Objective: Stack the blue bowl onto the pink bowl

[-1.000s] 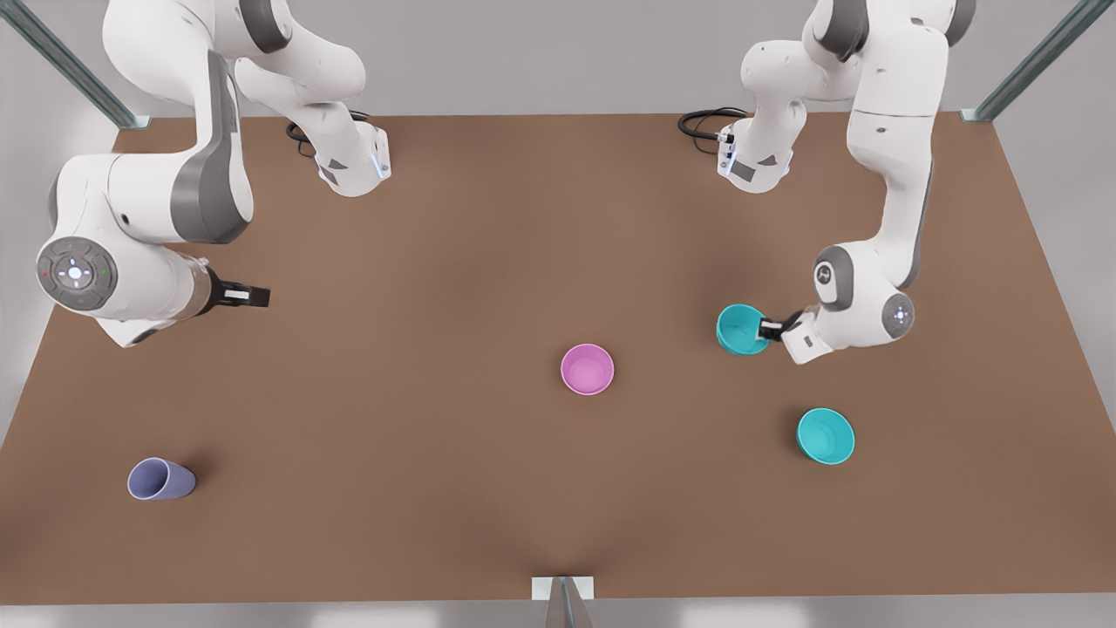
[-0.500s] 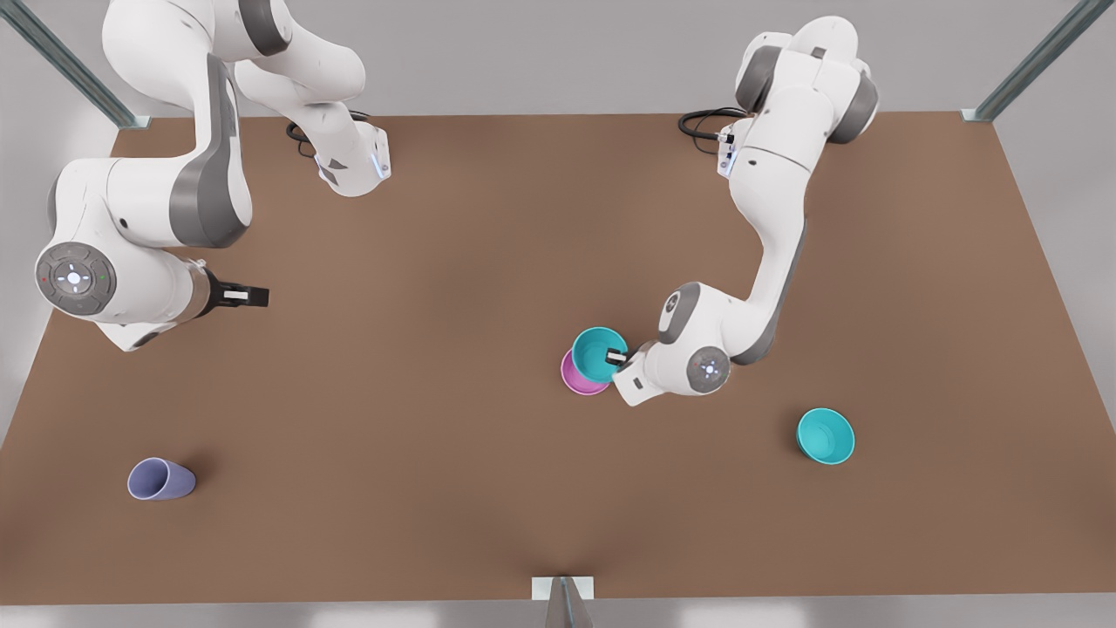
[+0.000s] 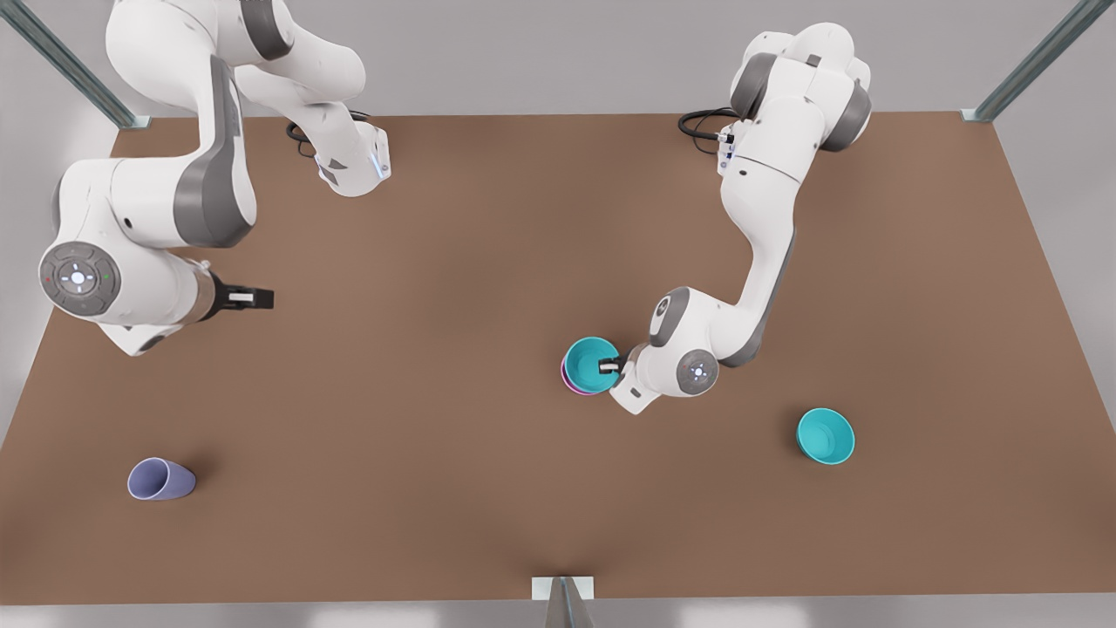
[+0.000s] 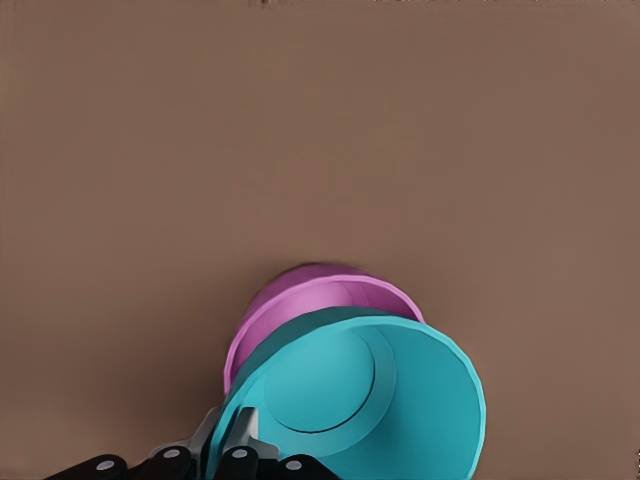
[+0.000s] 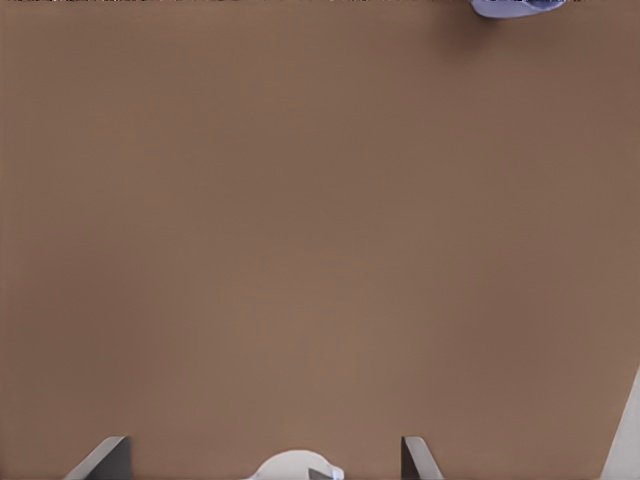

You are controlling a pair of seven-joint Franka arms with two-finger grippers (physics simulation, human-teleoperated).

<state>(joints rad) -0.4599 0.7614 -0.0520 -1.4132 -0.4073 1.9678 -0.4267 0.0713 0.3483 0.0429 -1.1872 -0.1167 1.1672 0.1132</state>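
The blue bowl (image 3: 591, 362) hangs over the pink bowl (image 3: 568, 380) near the table's middle and covers nearly all of it; a thin pink edge shows on the front view's left. My left gripper (image 3: 611, 366) is shut on the blue bowl's rim, one finger inside and one outside. In the left wrist view the blue bowl (image 4: 370, 400) sits tilted above the pink bowl (image 4: 300, 300), with my left gripper (image 4: 235, 445) pinching its rim. I cannot tell whether the bowls touch. My right gripper (image 3: 253, 298) waits open at the front view's left, above bare table.
A second teal bowl (image 3: 826, 435) stands toward the front view's right. A lavender-blue cup (image 3: 159, 479) stands upright at the near left, and its edge (image 5: 515, 6) shows in the right wrist view. Brown table (image 3: 436, 480) lies between them.
My left gripper carried the blue bowl leftward across the table to the pink bowl, then shifted it further over and down, so less pink shows. The right arm barely moved.
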